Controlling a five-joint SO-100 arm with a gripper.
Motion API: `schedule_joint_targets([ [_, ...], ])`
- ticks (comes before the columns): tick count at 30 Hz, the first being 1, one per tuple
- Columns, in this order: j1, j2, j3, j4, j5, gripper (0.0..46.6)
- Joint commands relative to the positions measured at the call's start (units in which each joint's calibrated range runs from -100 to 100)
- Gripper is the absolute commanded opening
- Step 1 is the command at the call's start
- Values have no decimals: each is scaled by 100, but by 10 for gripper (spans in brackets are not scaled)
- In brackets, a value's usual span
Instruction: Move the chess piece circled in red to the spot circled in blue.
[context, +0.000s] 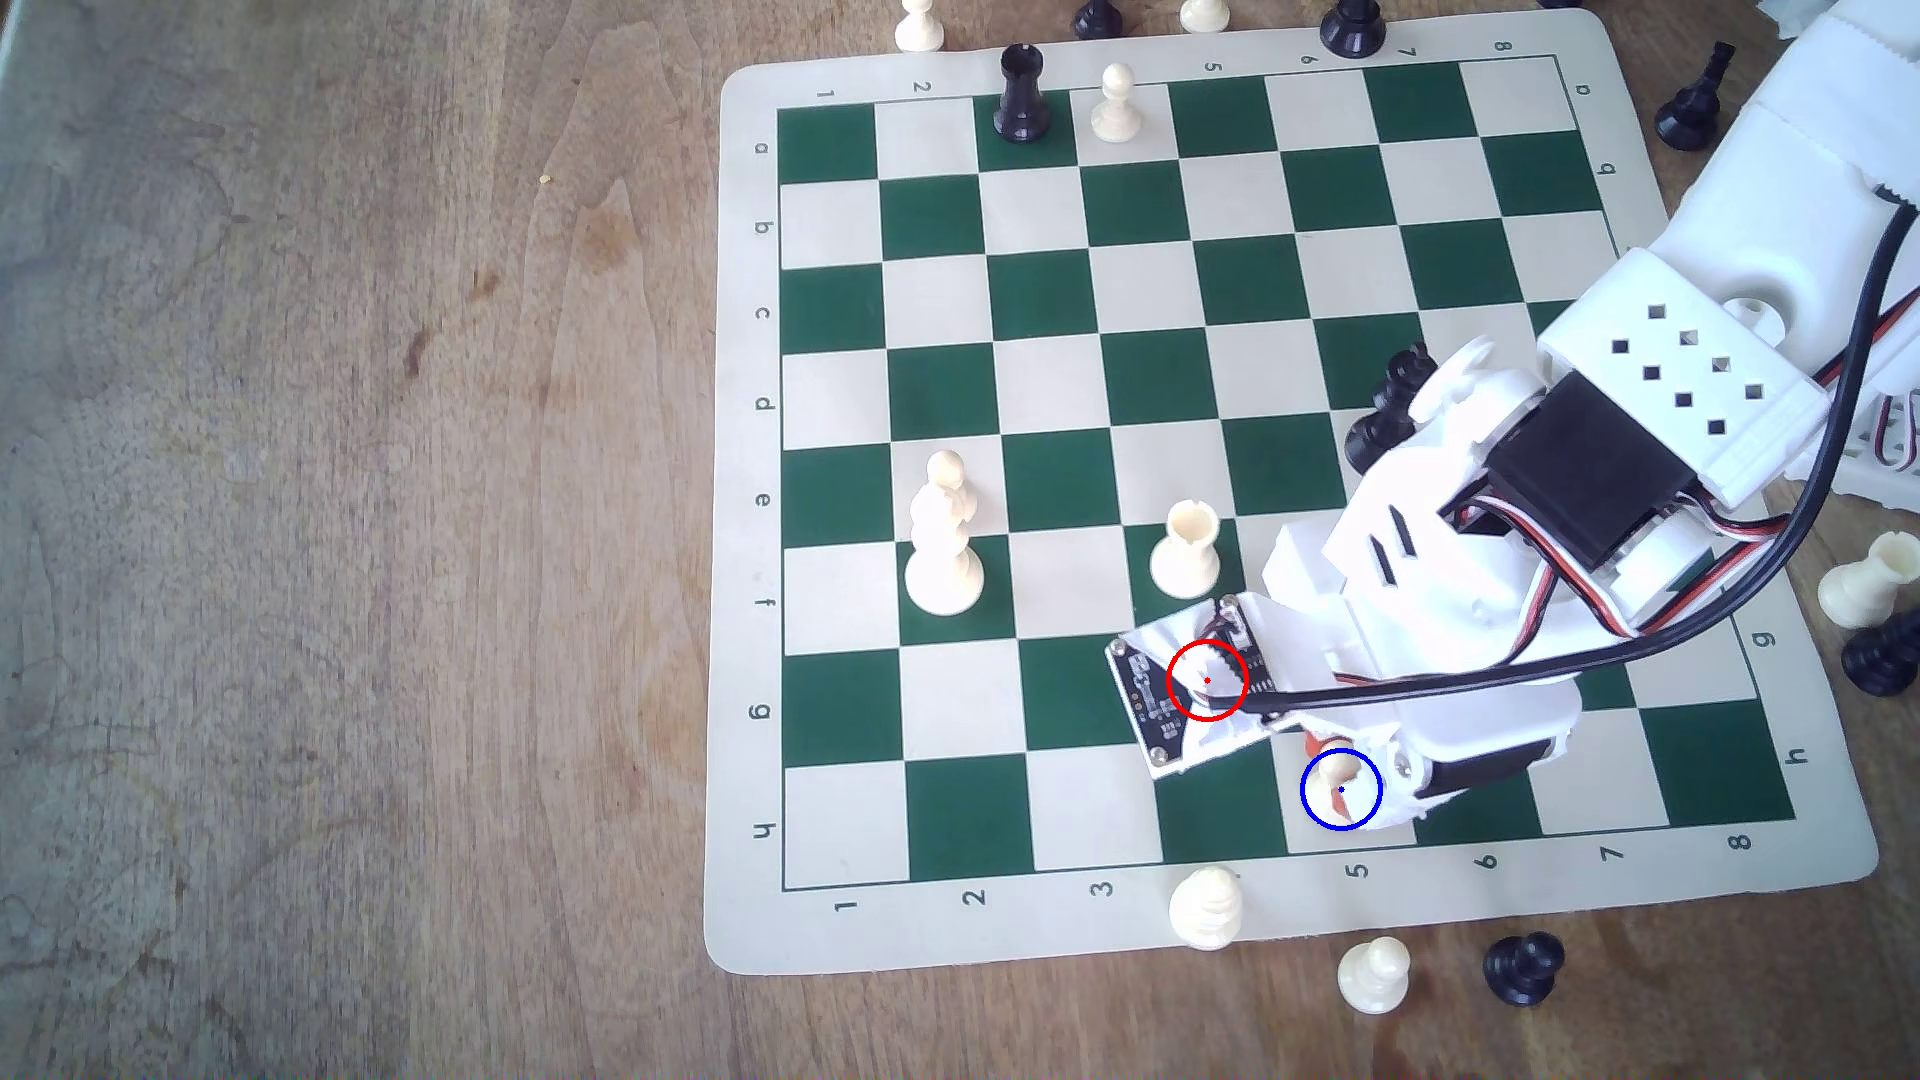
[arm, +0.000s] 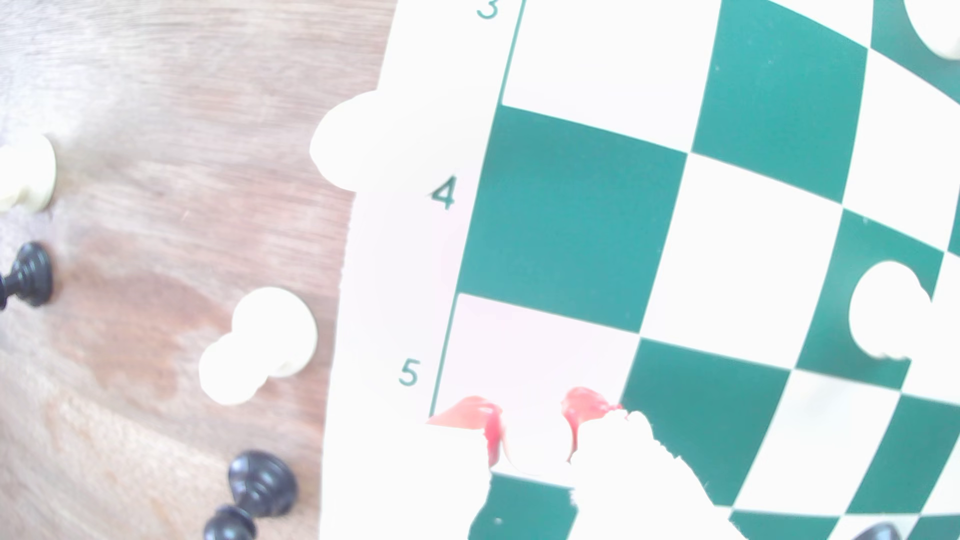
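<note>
While the arm leans in from the exterior view's right, I count nine cream pieces and seven black ones, most of them off the squares around the chess mat on a wooden table. The pawn stands inside the blue-ringed square in the mat's near edge row, with the gripper right on it. Its red fingertips sit narrowly apart, but the glare means I can't tell if they're pinching the pawn; the neighbouring squares are open.
</note>
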Motion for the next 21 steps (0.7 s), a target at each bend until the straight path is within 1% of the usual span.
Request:
schedule_joint_targets([
  [1,33,-174,-81,-20,34,50],
  [2,33,-199,-72,-20,34,86],
  [4,33,-224,-44,-37,20,117],
  [6,33,-275,-17,-45,10,138],
  [13,18,-411,46,-4,34,172],
  [18,2,-683,164,45,44,171],
  [21,-45,-1201,336,152,93,180],
])
